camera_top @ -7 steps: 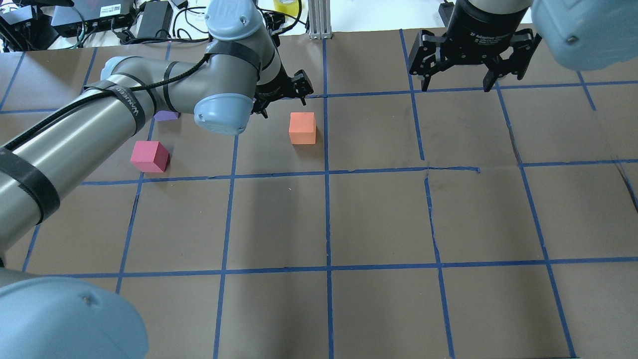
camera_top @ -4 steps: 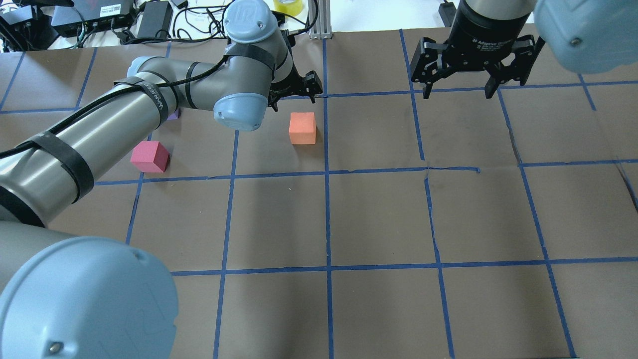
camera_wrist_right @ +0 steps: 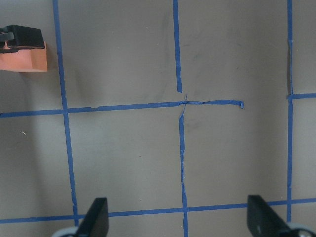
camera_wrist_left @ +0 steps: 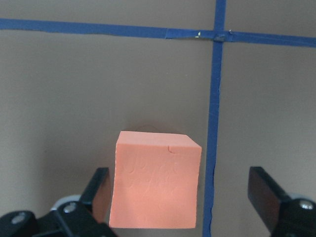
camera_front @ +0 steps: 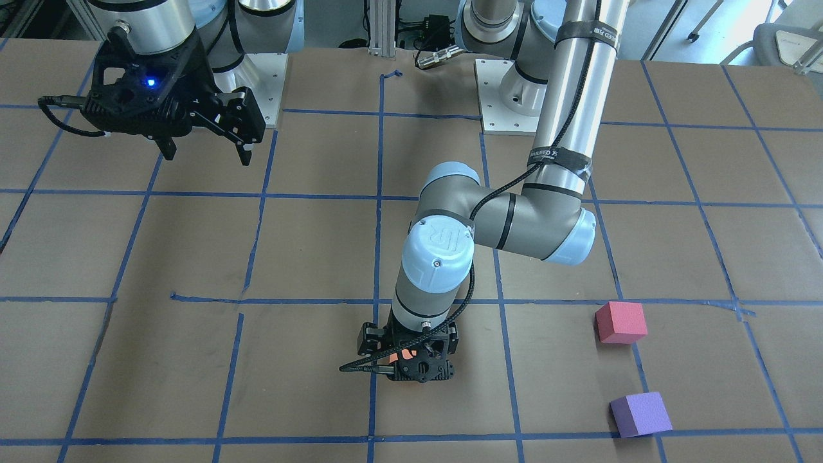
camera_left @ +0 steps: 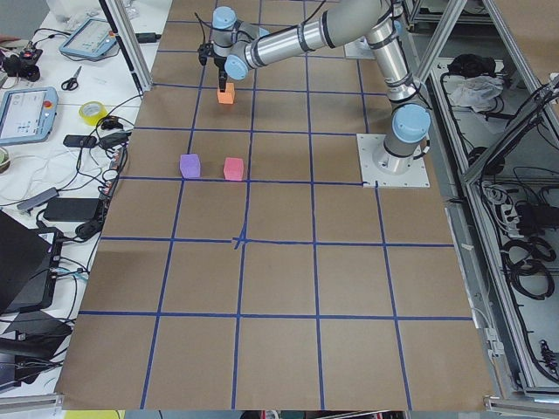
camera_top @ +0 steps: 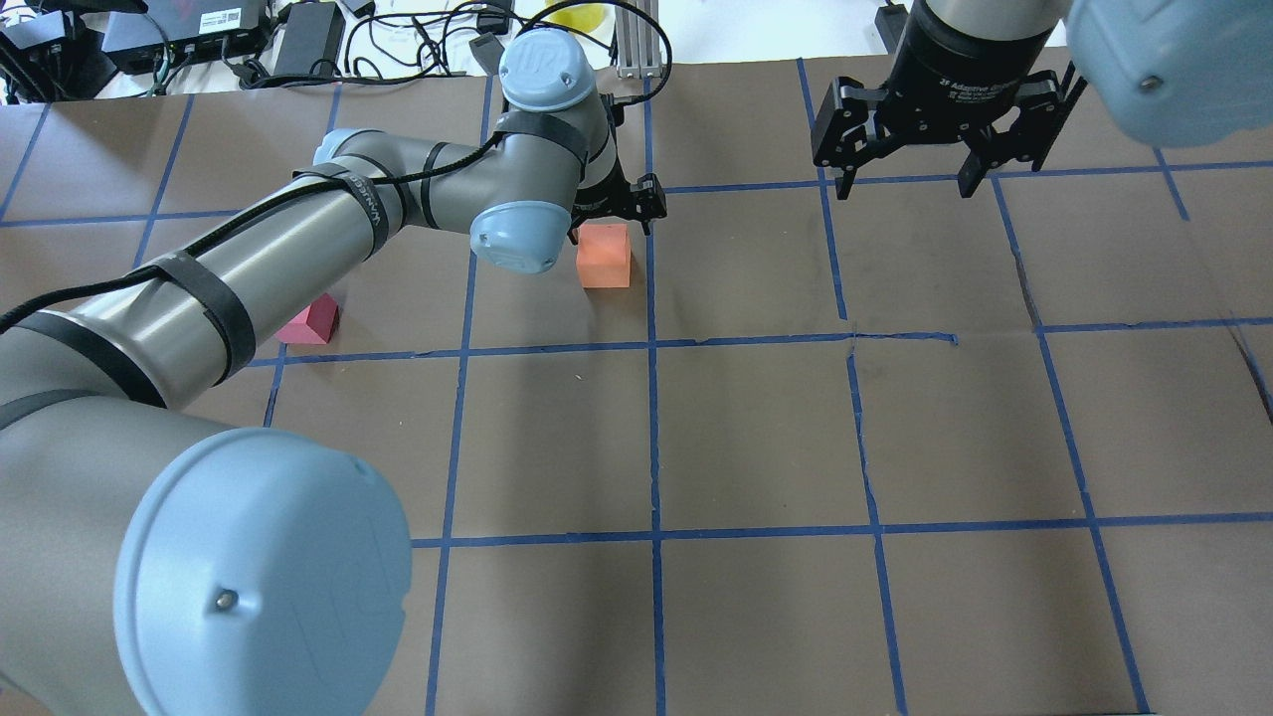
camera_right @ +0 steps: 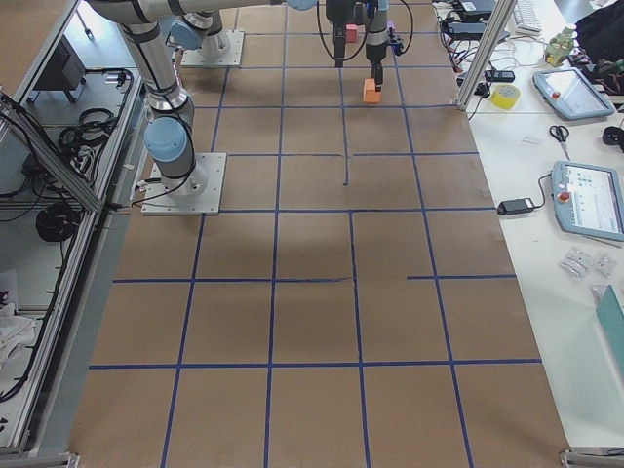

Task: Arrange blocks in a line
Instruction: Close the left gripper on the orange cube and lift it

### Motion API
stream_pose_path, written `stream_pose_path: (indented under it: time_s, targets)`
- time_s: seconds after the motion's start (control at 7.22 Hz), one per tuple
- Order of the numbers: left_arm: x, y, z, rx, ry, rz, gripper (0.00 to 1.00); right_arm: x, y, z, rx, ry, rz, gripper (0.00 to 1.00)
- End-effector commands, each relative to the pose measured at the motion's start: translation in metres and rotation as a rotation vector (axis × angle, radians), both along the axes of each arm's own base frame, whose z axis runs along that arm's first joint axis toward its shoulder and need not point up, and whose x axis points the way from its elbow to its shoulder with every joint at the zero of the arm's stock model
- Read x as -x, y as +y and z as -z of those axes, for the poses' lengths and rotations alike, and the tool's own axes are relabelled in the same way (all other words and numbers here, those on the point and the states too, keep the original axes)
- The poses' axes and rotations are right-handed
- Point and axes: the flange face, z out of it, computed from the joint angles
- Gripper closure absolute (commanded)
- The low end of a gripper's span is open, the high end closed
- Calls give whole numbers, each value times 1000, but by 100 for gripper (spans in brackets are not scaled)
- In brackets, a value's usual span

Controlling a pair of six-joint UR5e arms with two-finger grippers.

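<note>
You are working in a robotics lab: worktop (camera_top: 756,438) papered brown and gridded with blue tape (camera_top: 654,447), teach pendants (camera_right: 588,200), scissors (camera_right: 558,136) and a tape roll (camera_right: 505,96) on the side bench (camera_right: 546,253), cable bundles (camera_right: 90,125) beside the aluminium frame (camera_right: 49,148).

— Where's the orange block (camera_right: 370,92)?
— At the far end of the desk (camera_right: 312,292), just beside a tape line (camera_right: 292,106), with the left pincer (camera_right: 376,70) directly over it.
— Touching?
— Not yet. A pink block (camera_right: 351,34) and, I think, a purple block (camera_right: 387,28) lie off to one side.
</note>
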Motion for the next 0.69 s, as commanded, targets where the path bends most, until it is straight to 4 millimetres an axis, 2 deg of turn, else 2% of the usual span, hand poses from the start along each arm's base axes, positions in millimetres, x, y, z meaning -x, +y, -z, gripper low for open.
stream_pose_path:
  time_s: [0.0, 0.28, 0.55]
  targets:
    - [-5, 0, 6, 4, -58, 1, 0, 0, 0, 0, -1, 0, -2, 0]
    - [-6, 1, 12, -5, -68, -3, 0, -1, 1, 1, -3, 0, -3, 0]
    - [-5, 0, 16, -12, -62, -14, 32, -1, 1, 2, -4, 0, -3, 0]
